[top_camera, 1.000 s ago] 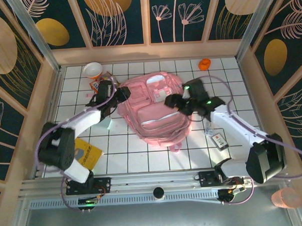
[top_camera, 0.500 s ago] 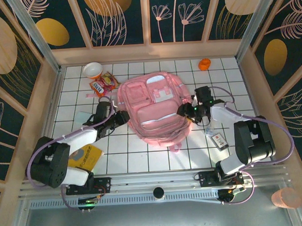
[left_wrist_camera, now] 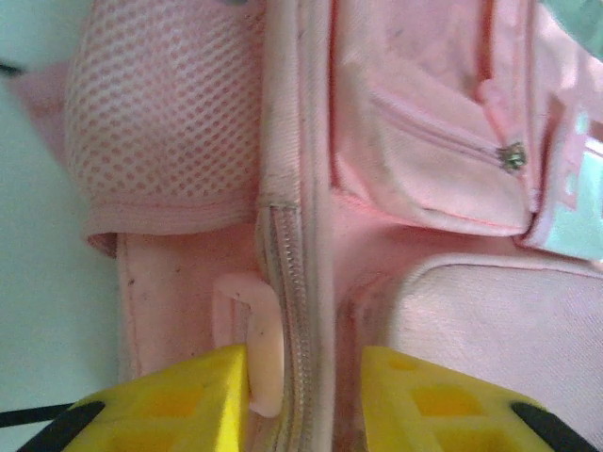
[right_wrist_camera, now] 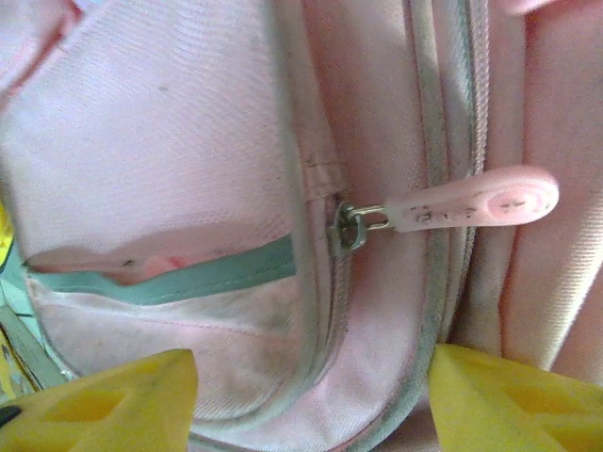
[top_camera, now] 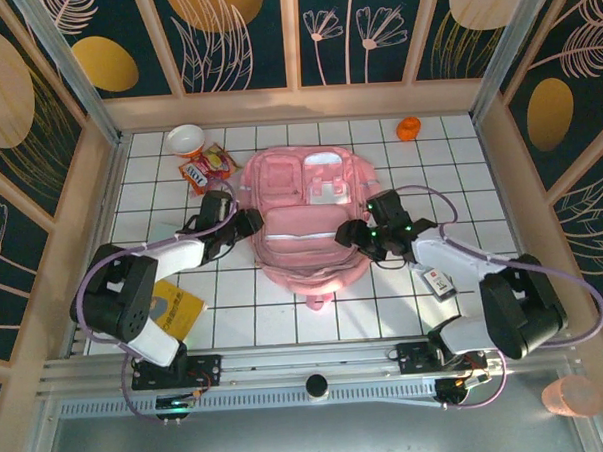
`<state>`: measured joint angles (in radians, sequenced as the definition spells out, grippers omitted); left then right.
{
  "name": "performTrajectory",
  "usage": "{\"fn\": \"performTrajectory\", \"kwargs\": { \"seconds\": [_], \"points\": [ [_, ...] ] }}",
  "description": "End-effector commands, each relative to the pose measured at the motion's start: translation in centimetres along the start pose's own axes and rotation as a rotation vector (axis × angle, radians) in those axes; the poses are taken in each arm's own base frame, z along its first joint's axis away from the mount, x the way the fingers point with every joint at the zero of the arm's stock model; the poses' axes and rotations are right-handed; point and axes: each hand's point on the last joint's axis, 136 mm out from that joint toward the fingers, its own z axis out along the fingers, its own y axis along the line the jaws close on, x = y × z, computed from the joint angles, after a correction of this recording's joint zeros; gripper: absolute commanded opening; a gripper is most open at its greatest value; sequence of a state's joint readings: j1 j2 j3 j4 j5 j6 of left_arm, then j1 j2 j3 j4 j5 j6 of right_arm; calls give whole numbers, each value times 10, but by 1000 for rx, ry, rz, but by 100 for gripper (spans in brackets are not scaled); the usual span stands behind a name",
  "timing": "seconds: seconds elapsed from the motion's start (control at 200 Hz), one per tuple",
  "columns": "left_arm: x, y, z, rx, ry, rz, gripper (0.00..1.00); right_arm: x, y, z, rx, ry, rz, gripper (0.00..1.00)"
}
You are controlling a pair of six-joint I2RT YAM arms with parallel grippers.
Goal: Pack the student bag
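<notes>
The left tool (top_camera: 248,224) (left_wrist_camera: 306,363) sits at the left side of the bag (top_camera: 300,244). In its wrist view the yellow fingers (left_wrist_camera: 179,400) straddle a zip (left_wrist_camera: 287,282) running along a raised seam. A pale pink tab (left_wrist_camera: 268,369) lies against the inner face of the left finger. The jaws stand partly closed. I cannot tell whether they pinch the seam or only rest over it. Just beyond them is the bag's mesh side pocket (left_wrist_camera: 151,113).

The right tool (top_camera: 350,234) (right_wrist_camera: 311,367) is at the bag's right side, released, with its jaws spread wide. The yellow fingers (right_wrist_camera: 113,400) sit at either side of a rounded pocket edge. Beyond them a pink zip pull (right_wrist_camera: 471,205) hangs from a metal slider and points sideways.

The bag lies flat, front pockets up, in the middle of the white gridded worktop (top_camera: 285,317), between the two tools.

Far left, near the back wall, stand a bowl (top_camera: 186,140) and a snack packet (top_camera: 207,170). An orange thing (top_camera: 407,128) sits far right. A yellow book (top_camera: 172,305) lies under the left arm, and a small card (top_camera: 439,280) lies by the right arm.
</notes>
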<state>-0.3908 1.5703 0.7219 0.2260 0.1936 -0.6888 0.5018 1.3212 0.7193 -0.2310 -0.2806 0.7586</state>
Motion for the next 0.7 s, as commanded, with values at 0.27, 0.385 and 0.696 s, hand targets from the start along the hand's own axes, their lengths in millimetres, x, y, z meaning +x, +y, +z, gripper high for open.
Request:
{"fn": "performTrajectory", "kwargs": {
  "seconds": [0.27,0.385,0.696],
  "points": [
    [-31,-122,-83,97,-192,752,42,-80,14,-110,-180,-380,-57,73],
    [17,-151,-64,198,-93,1015,42,-82,11,-116,-206,-398,-55,74],
    [119,-193,-7,426,95,1489,50,-73,4,-115,-214,-397,-43,74]
  ]
}}
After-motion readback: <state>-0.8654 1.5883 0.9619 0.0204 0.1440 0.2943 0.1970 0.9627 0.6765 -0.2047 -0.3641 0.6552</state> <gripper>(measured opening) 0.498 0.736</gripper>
